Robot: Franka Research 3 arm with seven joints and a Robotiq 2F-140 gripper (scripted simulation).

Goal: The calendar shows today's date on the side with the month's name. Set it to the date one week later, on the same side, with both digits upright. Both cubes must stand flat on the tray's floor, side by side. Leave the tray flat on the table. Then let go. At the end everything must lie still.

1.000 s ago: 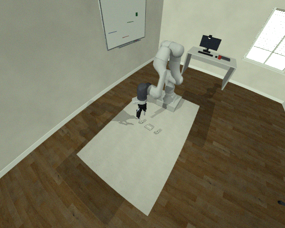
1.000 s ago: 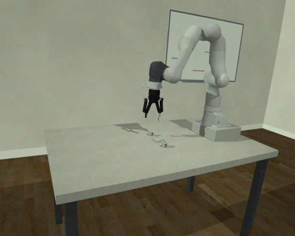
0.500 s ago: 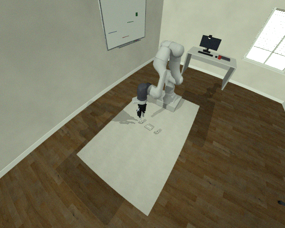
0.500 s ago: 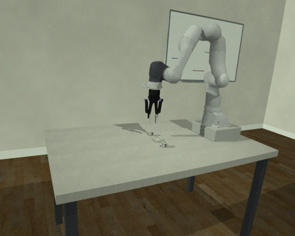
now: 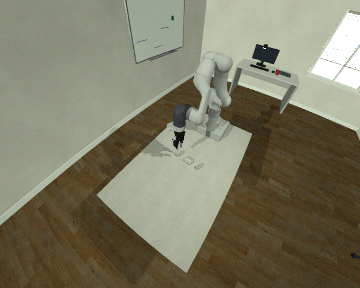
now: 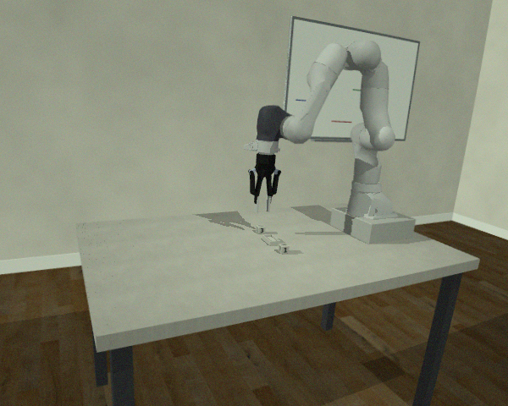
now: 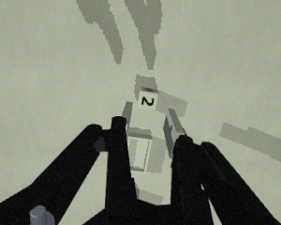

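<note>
One white cube (image 5: 177,153) (image 6: 260,229) (image 7: 148,99) stands on the table behind the tray, away from the exterior camera. It shows a 3 to the exterior view and a 2 on top, which reads sideways in the wrist view. The small pale tray (image 5: 184,159) (image 6: 272,244) (image 7: 149,151) lies on the table between the cubes. A second white cube (image 5: 198,166) (image 6: 284,249) stands on its near side and shows a 1; the gripper hides it in the wrist view. My gripper (image 5: 179,149) (image 6: 262,211) (image 7: 148,115) is partly open and empty, above the first cube. No month name is legible.
The tray and both cubes stand roughly in a row on the pale table (image 5: 161,198) (image 6: 193,279). The robot's base block (image 5: 219,134) (image 6: 383,229) stands on the table to the right in the exterior view. Gripper shadows fall near the first cube.
</note>
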